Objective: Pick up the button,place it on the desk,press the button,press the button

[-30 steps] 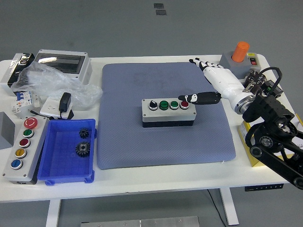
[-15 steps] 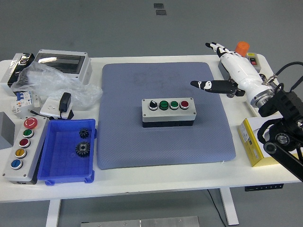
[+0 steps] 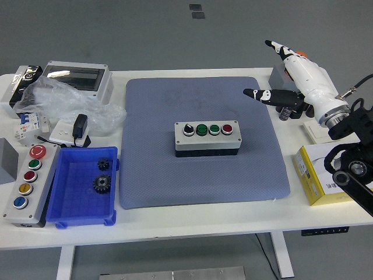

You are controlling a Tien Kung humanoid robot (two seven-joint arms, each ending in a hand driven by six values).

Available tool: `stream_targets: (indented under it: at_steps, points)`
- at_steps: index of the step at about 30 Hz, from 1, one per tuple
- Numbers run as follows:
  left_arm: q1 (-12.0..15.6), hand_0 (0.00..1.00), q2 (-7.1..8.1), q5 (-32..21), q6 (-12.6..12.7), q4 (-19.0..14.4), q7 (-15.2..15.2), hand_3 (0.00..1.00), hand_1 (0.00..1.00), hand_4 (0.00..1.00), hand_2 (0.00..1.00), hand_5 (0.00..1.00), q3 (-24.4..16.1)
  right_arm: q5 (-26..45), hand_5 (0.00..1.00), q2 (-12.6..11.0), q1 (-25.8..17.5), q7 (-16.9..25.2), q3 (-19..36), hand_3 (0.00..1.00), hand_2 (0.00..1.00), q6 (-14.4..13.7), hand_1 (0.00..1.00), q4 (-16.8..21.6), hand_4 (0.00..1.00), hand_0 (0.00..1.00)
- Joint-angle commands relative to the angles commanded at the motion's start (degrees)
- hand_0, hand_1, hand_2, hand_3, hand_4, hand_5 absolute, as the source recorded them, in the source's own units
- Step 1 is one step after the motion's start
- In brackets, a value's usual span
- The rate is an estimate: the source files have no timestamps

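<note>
- Your button box (image 3: 207, 139) is sitting near the middle of the blue-grey mat (image 3: 204, 169), flat on it, with nothing touching it.
- Its top is showing 4 controls in a row: 1 black knob at the left, then 2 green buttons, then 1 red button (image 3: 227, 129) at the right end.
- Your right hand (image 3: 294, 81) is hovering to the right of the button box and farther back, over the mat's far right corner, well apart from the box.
- That hand is released and grasping nothing: 1 dark finger (image 3: 269, 95) is pointing left toward the mat, and another white one is sticking up and back.
- You are not seeing the left arm anywhere.
- Left of the button box, off the mat, a blue tray (image 3: 67, 213) is holding 2 dark gears (image 3: 101, 184).
- Farther left of that, a grey panel (image 3: 28, 184) is carrying 5 coloured buttons.
- Right of the button box, a yellow carton (image 3: 317, 175) is lying beside the mat's right edge.
</note>
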Motion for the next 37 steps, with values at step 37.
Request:
stream_targets:
  at_steps: [37]
  points:
    - [-0.15, 0.664, 0.33, 0.56, 0.1, -0.29, 0.08, 0.648, 0.689, 0.65, 0.613, 0.347, -1.02, -0.05, 0.58, 1.42, -2.73, 0.64, 3.24, 0.998, 0.938, -1.6, 0.877, -0.88, 0.998, 0.874]
